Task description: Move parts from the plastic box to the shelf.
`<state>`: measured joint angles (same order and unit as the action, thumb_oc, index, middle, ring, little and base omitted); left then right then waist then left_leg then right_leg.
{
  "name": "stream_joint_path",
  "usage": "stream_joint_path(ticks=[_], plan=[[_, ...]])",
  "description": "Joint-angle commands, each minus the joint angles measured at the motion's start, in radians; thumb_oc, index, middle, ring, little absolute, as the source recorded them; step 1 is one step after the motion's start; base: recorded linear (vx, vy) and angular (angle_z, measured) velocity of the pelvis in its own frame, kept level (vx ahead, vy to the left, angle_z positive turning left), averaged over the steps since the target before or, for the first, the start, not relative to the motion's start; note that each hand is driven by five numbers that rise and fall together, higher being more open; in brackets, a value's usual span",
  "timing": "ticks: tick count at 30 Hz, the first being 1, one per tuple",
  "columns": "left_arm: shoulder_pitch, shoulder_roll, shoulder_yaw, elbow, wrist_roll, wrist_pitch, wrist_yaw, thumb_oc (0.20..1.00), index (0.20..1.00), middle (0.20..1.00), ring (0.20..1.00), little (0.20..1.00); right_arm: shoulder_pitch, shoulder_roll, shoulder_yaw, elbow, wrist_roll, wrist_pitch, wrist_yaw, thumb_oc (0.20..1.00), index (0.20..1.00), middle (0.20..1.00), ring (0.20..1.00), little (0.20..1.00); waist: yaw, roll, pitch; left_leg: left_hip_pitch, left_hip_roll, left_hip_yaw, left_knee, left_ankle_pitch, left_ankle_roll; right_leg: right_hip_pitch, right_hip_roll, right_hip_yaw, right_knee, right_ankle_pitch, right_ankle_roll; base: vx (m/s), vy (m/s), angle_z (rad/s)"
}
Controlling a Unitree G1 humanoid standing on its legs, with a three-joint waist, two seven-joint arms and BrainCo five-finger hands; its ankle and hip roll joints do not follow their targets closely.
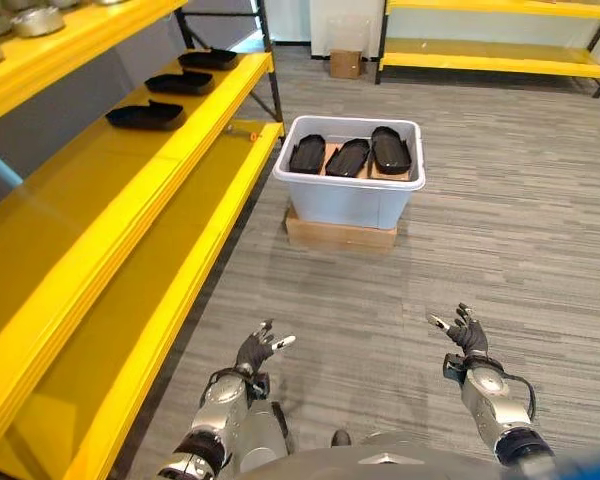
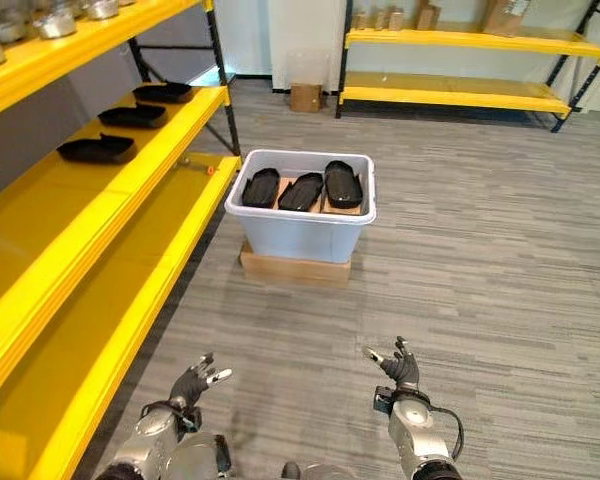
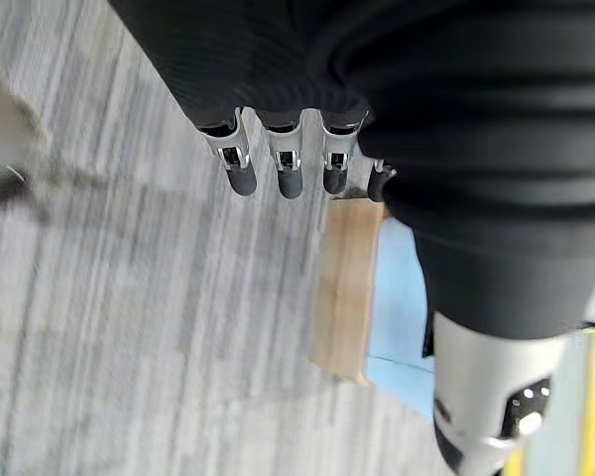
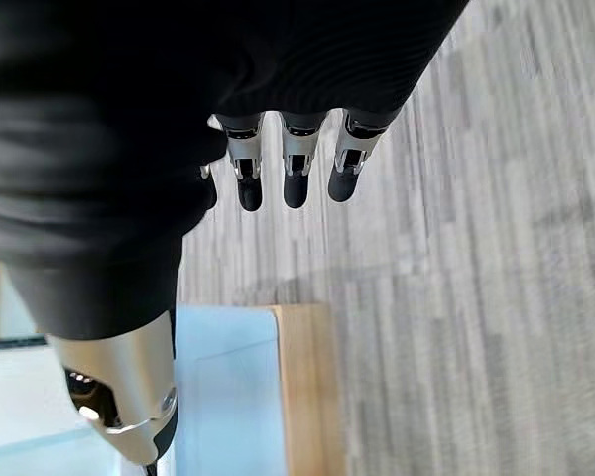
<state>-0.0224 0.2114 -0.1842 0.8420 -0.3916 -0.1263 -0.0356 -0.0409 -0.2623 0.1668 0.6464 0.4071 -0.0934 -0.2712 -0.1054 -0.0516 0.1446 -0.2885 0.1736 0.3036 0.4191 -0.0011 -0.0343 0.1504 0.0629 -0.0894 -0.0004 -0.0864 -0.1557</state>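
both hands, left hand (image 1: 256, 352) and right hand (image 1: 467, 333), are wide and hold nothing. next job, i think: walk to the box (image 1: 351, 196) and grab a part (image 1: 347, 157).

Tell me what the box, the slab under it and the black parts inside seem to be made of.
Plastic box: pale, smooth moulded plastic, judging by its rolled rim and faint sheen.
Slab beneath it: brown and matte, probably cardboard or wood; hard to tell.
Black parts: glossy black with highlights, likely moulded plastic, though painted metal is possible.
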Motion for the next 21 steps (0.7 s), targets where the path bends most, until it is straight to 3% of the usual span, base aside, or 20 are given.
stream_joint_path(ticks=[1, 4, 7, 10, 11, 17, 19, 21], plan=[[-0.019, 0.002, 0.025, -0.054, -0.03, -0.028, 0.024, 1.0, 1.0, 1.0, 1.0, 1.0, -0.01, -0.057, -0.008, -0.044, -0.016, -0.015, 0.015, 1.0, 1.0, 1.0, 1.0, 1.0, 0.032, -0.002, 0.002, 0.197, -0.044, -0.041, -0.289, 0.144, -0.008, -0.038, -0.064, -0.032, -0.018, 0.106, 0.14, 0.16, 0.17, -0.05], [-0.007, 0.008, 0.043, -0.053, -0.026, -0.015, 0.024, 1.0, 1.0, 1.0, 1.0, 1.0, -0.011, -0.069, -0.003, -0.042, -0.012, -0.002, 0.036, 1.0, 1.0, 1.0, 1.0, 1.0, 0.048, 0.009, 0.002, 0.191, 0.007, -0.098, -0.435, 0.207, -0.038, -0.012, -0.076, -0.009, -0.015, 0.093, 0.151, 0.27, 0.232, -0.14], [0.001, 0.001, 0.066, -0.024, -0.034, -0.028, 0.039, 1.0, 1.0, 1.0, 1.0, 1.0, -0.007, -0.074, 0.015, -0.046, -0.027, -0.002, 0.067, 1.0, 1.0, 1.0, 1.0, 1.0, 0.054, 0.009, 0.007, 0.167, 0.046, -0.113, -0.489, 0.207, -0.047, 0.01, -0.1, -0.003, 0.013, 0.068, 0.158, 0.29, 0.262, -0.35], [0.01, -0.004, 0.091, 0.002, -0.031, -0.05, 0.044, 1.0, 1.0, 1.0, 1.0, 1.0, -0.015, -0.077, 0.026, -0.05, -0.041, -0.003, 0.094, 1.0, 1.0, 1.0, 1.0, 1.0, 0.061, 0.023, 0.014, 0.173, 0.044, -0.141, -0.477, 0.199, -0.046, 0.022, -0.115, 0.011, 0.054, 0.03, 0.165, 0.3, 0.344, -0.38], [0.012, -0.004, 0.091, 0.016, -0.011, -0.063, 0.048, 1.0, 1.0, 1.0, 1.0, 1.0, -0.024, -0.079, 0.024, -0.043, -0.036, -0.005, 0.106, 1.0, 1.0, 1.0, 1.0, 1.0, 0.065, 0.033, 0.016, 0.191, 0.03, -0.166, -0.454, 0.186, -0.041, 0.023, -0.121, 0.016, 0.085, 0.006, 0.166, 0.3, 0.383, -0.64], [-0.005, 0.017, 0.066, 0.042, 0.039, -0.081, 0.077, 1.0, 1.0, 1.0, 1.0, 1.0, -0.023, -0.049, 0.013, -0.069, -0.016, 0.015, 0.117, 1.0, 1.0, 1.0, 1.0, 1.0, 0.069, 0.046, 0.003, 0.264, -0.06, -0.155, -0.415, 0.106, 0.007, 0.016, -0.166, -0.018, 0.161, -0.018, 0.196, 0.26, 0.378, -0.54], [-0.007, 0.024, 0.059, 0.045, 0.087, -0.081, 0.078, 1.0, 1.0, 1.0, 1.0, 1.0, -0.023, -0.035, 0.013, -0.075, -0.009, 0.01, 0.093, 1.0, 1.0, 1.0, 1.0, 1.0, 0.072, 0.043, -0.002, 0.27, -0.079, -0.155, -0.417, 0.093, 0.024, 0.008, -0.176, -0.02, 0.185, -0.007, 0.205, 0.19, 0.32, 0.08], [-0.011, 0.042, 0.034, 0.049, 0.156, -0.088, 0.088, 1.0, 1.0, 1.0, 1.0, 1.0, -0.038, -0.012, 0.014, -0.069, 0.009, -0.022, 0.017, 1.0, 1.0, 1.0, 1.0, 1.0, 0.081, 0.039, -0.015, 0.284, -0.121, -0.149, -0.43, 0.065, 0.066, -0.031, -0.196, -0.016, 0.27, 0.041, 0.232, 0.17, 0.358, 0.09]])
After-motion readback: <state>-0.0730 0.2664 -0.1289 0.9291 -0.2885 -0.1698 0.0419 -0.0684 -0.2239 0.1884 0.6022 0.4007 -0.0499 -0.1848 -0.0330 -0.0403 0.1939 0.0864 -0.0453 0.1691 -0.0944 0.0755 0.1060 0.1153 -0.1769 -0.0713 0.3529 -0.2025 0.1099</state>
